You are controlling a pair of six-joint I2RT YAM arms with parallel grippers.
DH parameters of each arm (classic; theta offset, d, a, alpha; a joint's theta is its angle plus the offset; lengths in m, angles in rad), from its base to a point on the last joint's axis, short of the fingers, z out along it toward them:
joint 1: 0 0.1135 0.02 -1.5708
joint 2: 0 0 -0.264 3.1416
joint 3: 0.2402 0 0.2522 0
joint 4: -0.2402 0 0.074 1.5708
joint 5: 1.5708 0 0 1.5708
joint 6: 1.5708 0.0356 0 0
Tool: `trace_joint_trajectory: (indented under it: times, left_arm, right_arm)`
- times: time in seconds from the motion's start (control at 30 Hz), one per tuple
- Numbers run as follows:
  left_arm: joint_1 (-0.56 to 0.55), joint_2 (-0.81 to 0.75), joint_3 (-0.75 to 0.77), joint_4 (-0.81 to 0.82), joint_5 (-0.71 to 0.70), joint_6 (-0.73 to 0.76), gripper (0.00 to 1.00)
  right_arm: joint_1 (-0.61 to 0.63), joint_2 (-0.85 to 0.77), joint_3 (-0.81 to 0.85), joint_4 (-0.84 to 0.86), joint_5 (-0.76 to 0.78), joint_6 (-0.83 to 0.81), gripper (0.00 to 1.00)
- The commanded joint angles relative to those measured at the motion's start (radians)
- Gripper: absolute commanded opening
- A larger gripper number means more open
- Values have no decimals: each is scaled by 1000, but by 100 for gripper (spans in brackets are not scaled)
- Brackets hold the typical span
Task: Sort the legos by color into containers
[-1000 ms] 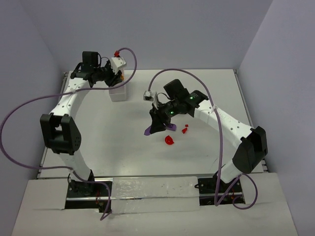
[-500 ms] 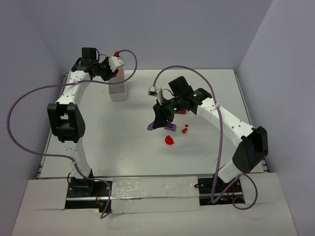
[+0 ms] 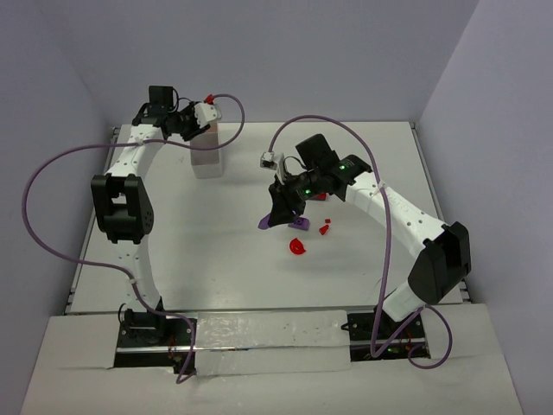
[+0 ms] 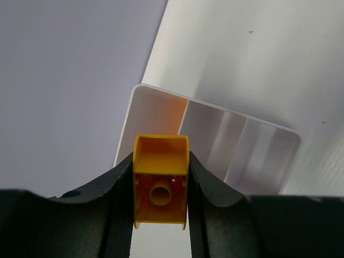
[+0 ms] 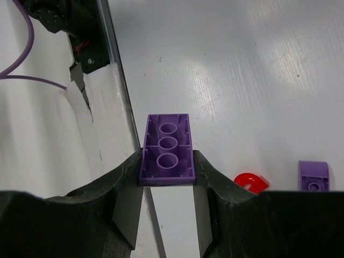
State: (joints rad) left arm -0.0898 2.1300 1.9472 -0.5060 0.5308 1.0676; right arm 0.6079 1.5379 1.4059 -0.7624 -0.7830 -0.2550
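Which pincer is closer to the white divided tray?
Left. The left pincer, holding a yellow brick, hovers just above the tray. The right pincer grips a purple brick mid-table, well away from it.

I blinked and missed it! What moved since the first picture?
The left arm's elbow swung inward; the left claw stayed by the tray with its yellow brick. The right claw barely moved its purple brick. Tray and red pieces stayed put.
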Motion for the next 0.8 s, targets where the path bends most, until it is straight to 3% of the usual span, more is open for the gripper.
trace_joint_trajectory:
  times: [0.0, 0.77]
  left_arm:
    - [1, 8, 22, 104, 14, 20, 11]
    - [-1, 73, 32, 158, 2, 59, 24]
  right_arm:
    - [-13, -2, 1, 25, -19, 0, 0]
    - [-33, 32, -9, 23, -54, -10, 0]
